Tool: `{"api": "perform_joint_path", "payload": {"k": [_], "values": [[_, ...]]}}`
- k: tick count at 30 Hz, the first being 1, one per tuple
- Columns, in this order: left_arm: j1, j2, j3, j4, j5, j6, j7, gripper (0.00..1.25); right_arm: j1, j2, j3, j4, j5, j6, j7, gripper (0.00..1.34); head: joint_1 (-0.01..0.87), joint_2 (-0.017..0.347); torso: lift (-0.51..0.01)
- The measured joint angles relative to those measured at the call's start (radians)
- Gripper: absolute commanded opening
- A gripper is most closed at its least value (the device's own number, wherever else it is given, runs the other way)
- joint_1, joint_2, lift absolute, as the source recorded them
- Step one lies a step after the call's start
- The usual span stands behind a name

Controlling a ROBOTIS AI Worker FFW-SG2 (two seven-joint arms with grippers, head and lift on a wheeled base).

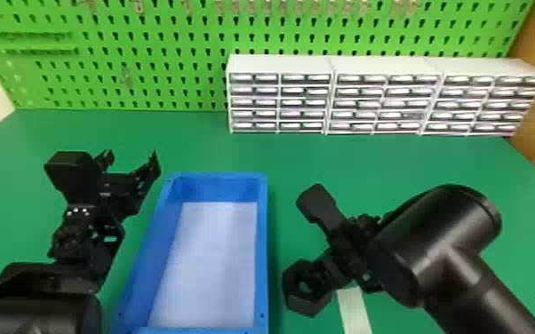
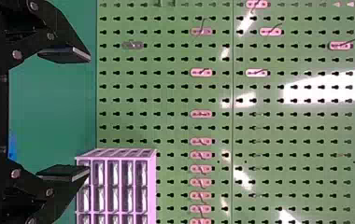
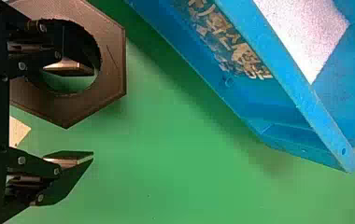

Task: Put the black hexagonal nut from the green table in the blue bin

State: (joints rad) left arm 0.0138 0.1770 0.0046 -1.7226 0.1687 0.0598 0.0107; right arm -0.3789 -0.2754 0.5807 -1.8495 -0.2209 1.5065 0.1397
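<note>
The black hexagonal nut (image 1: 311, 305) is on the right of the blue bin (image 1: 262, 248), outside it. Over the nut's side of the table stands my right gripper (image 1: 307, 242), fingers apart. In the right wrist view, one finger of that gripper (image 3: 91, 113) overlaps the hole of the nut (image 3: 112, 60); whether it reaches into the hole I cannot tell. The other finger is clear of the nut, and the bin (image 3: 297, 93) is beyond. My left gripper (image 1: 131, 161) is idle left of the bin, open; in its wrist view, the gripper (image 2: 89, 114) holds nothing.
White drawer units (image 1: 280, 66) line the back right of the green table (image 1: 182, 142), before a green pegboard (image 1: 155, 49). A white strip (image 1: 354, 311) lies on the table near the right gripper. A whitish liner (image 1: 213, 262) covers the bin's floor.
</note>
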Motion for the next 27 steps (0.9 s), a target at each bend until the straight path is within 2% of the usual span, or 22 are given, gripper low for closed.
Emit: {"api": "perform_joint_path", "payload": {"k": [5, 10, 27], "values": [[0.0, 0.001, 0.0, 0.0, 0.0, 0.0, 0.0, 0.84, 0.0, -0.001, 0.001, 0.001, -0.001, 0.001, 0.0, 0.54, 0.686, 0.052, -0.097], [-0.001, 0.001, 0.0, 0.0, 0.0, 0.0, 0.0, 0.84, -0.002, -0.002, 0.002, 0.001, -0.003, 0.004, 0.001, 0.36, 0.686, 0.052, -0.097], [-0.003, 0.001, 0.0, 0.0, 0.0, 0.0, 0.0, 0.84, -0.01, -0.002, 0.01, 0.001, -0.001, 0.017, 0.0, 0.33, 0.686, 0.052, -0.097]]}}
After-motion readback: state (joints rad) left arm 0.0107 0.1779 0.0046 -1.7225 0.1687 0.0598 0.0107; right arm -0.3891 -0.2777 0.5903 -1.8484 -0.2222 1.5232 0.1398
